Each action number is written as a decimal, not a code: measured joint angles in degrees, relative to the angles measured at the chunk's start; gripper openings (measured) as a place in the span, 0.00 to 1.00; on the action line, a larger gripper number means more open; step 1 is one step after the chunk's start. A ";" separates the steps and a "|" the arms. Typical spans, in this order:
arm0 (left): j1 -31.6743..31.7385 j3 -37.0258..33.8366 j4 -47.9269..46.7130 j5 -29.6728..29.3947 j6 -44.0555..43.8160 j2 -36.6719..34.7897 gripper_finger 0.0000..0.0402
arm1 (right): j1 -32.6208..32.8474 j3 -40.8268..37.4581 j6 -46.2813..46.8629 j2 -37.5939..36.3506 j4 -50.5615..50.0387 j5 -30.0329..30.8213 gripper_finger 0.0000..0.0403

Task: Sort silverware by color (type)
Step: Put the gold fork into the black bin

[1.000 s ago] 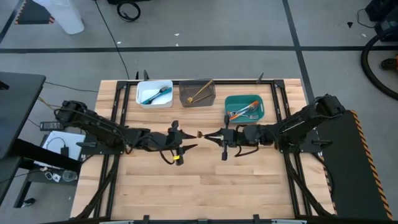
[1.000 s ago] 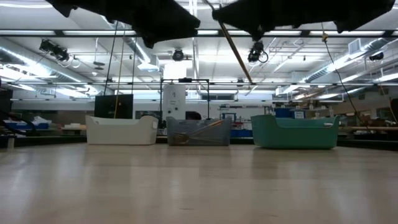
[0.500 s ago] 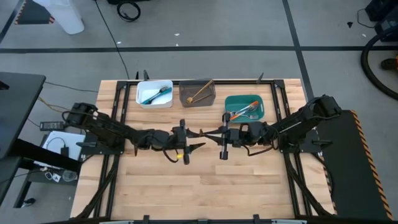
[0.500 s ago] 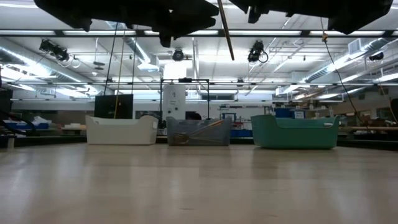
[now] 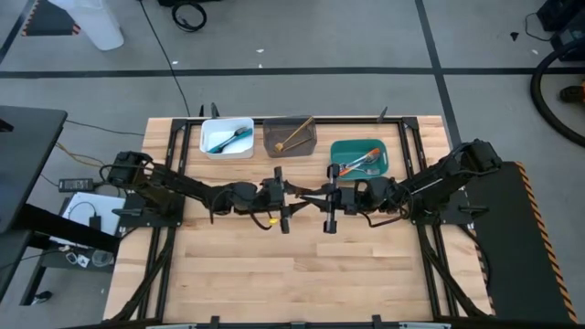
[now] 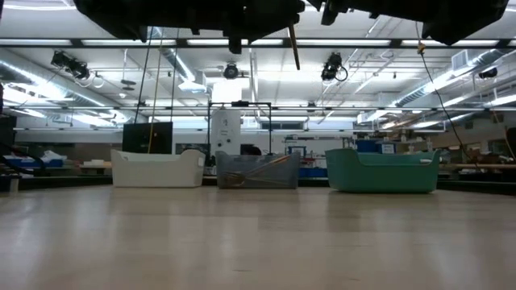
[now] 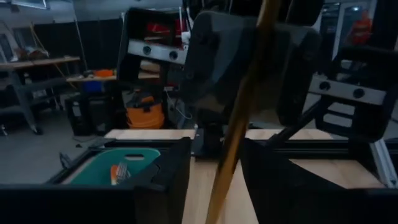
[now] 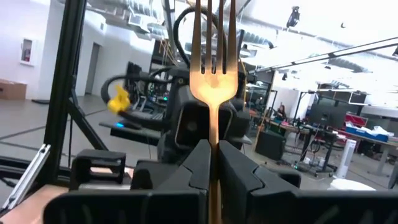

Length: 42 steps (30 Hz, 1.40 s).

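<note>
- Both dark arms meet nose to nose over the middle of the light wooden slatted table [image 5: 302, 274], with a slim golden-tan fork [image 8: 213, 74] held in the air between them.
- The right gripper [image 5: 331, 198] has its fingers [image 8: 239, 177] pinched narrow on the fork's handle; its wrist view shows the tines standing straight up out of the closed tips.
- The left gripper [image 5: 285, 198] faces it from the other side, fingers [image 7: 174, 180] partly open on either side of the golden handle, which runs up through the gap in the left wrist view. I cannot tell whether those fingers touch the handle.
- In the low view the fork shows only as a thin dark stick hanging below the arms at the top, well clear of the tabletop.
- Along the far edge stand three rectangular bins in a row: a white bin [image 5: 207, 144] with a blue-handled utensil [image 5: 228, 139] inside, a grey bin [image 5: 271, 144] in the middle holding a golden-tan utensil [image 5: 293, 136], and a teal bin [image 5: 340, 151] with orange-handled forks [image 5: 358, 165] in it.
- The held fork hangs just in front of the gap between the grey and teal bins.
</note>
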 joint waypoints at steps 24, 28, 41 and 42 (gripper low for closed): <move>-0.63 -0.15 -4.97 -0.50 0.01 -2.31 0.08 | 2.63 0.02 3.07 -0.07 -5.13 11.59 0.14; -0.69 -0.13 -6.16 -0.38 -0.79 -2.71 0.08 | 2.92 -0.02 5.19 -1.41 -8.21 12.40 0.18; -0.87 -0.10 -12.78 -0.41 -0.97 -5.75 0.08 | 2.91 -0.02 10.95 -8.48 -20.91 13.00 0.38; -0.85 -0.12 -14.26 -0.41 -1.04 -6.22 0.08 | 2.93 -0.02 11.13 -9.14 -21.73 12.98 0.39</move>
